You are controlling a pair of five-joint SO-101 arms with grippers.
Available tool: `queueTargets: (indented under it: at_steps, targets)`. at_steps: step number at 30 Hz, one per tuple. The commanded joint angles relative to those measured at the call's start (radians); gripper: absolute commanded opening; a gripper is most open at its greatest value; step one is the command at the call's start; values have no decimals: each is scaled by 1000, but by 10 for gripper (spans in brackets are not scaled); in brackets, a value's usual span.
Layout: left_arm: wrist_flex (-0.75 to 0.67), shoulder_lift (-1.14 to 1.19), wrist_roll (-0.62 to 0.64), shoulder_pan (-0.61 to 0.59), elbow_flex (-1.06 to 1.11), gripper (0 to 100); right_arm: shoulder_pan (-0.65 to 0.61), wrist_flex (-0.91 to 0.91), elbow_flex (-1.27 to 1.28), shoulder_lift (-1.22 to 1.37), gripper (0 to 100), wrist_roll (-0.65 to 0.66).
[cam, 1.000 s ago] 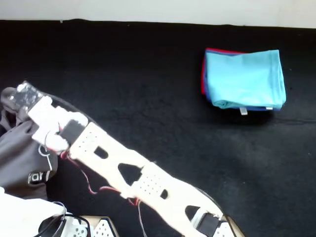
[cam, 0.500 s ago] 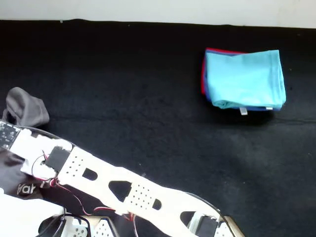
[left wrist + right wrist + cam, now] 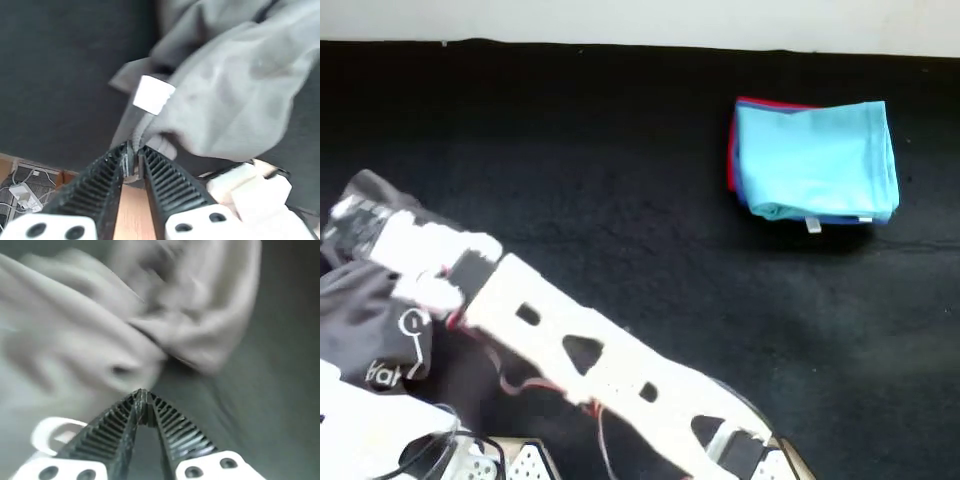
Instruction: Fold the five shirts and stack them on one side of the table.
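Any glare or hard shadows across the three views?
High view: white perforated arm washes out against the black table; faint shadow beneath the folded light-blue shirt. Left wrist view: white tag glares on the grey shirt. Right wrist view: soft fold shading, no glare.

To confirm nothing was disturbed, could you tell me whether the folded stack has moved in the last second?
No. The folded stack sits just as close to the table's far edge as before.
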Motion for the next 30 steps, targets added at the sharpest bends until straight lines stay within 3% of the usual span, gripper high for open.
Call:
queueTargets:
  at_steps: [1, 6, 11, 17, 21, 30]
  targets:
    - [8, -12, 103, 148, 8, 9, 134, 108, -125, -137, 6, 9]
    - [8, -59, 236, 374, 10, 9, 308, 217, -124, -278, 6, 9]
    - [8, -259, 304, 605, 10, 9, 410, 332, -122, -360, 6, 8]
    - [6, -526, 322, 918, 8, 9, 452, 397, -124, -377, 6, 8]
    - [-2, -644, 321, 1133, -1, 9, 556, 404, -125, -378, 6, 8]
    - [-9, -573, 321, 1383, -334, 9, 895, 427, -125, -378, 6, 8]
